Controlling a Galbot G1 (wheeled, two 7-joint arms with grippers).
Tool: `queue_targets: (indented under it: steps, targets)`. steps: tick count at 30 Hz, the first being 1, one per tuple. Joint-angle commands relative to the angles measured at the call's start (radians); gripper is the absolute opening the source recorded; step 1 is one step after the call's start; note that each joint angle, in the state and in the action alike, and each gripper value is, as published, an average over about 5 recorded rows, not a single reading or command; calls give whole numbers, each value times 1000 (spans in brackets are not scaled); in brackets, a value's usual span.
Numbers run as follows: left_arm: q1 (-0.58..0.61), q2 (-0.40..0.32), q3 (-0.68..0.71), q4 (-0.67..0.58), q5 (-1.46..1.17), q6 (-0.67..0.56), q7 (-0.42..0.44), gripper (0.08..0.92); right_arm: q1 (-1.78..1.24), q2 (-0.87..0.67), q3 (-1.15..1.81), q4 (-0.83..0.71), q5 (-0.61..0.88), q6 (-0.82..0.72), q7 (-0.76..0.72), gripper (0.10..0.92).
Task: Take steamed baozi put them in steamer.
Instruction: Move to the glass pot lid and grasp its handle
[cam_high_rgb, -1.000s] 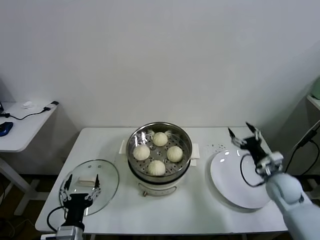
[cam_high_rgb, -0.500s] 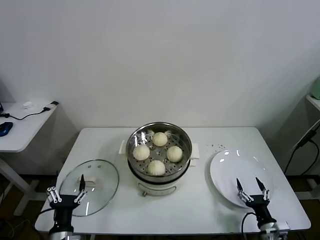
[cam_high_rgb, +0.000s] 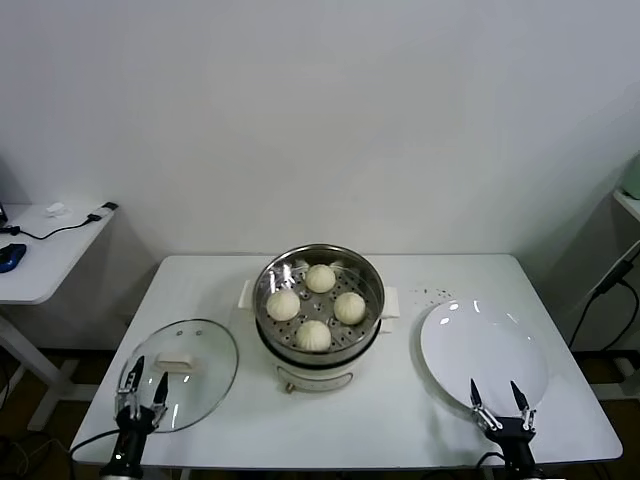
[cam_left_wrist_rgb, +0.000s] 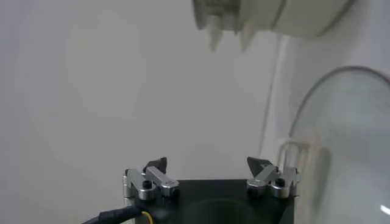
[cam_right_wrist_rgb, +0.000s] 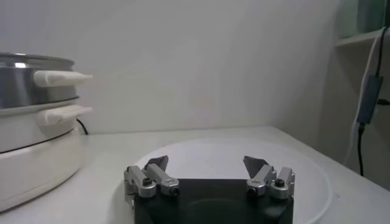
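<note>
Steamed baozi (cam_high_rgb: 314, 335) partly behind steamer (cam_high_rgb: 371, 322) rim

Four steamed baozi (cam_high_rgb: 316, 305) are sitting inside the steamer (cam_high_rgb: 368, 322), arranged in a diamond: one at the rear, one at the left, one at the right and one at the front. Each bun is cream-white, pleated and domed, and the four are lying close together, apparently not touching. The steamer is standing upright at the centre of the desk (cam_high_rgb: 400, 410), uncovered. Its shiny steel basket is showing a perforated floor between the buns and is resting on a cream-white pot base with side handles.
</note>
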Motion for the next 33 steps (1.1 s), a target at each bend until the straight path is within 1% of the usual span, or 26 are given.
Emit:
queue_targets:
  steps: [1, 15, 22, 28, 30, 33]
  targets:
    - [-88, 31, -4, 172, 147, -2, -29, 823, -29, 38, 14, 16, -12, 15, 5, 823]
    - [-202, 40, 13, 239, 156, -5, 25, 823, -36, 50, 24, 22, -11, 19, 6, 823]
    - [-247, 41, 21, 251, 160, 10, 36, 823, -33, 57, 23, 8, -19, 27, 6, 823]
    - [-272, 52, 24, 299, 175, 25, 39, 822, -33, 62, 22, 5, -27, 31, 5, 823]
    - [-270, 55, 24, 308, 182, 25, 37, 815, -33, 63, 21, 4, -29, 32, 5, 823]
    - [-264, 57, 24, 315, 190, 25, 32, 761, -32, 66, 20, 2, -33, 33, 5, 823]
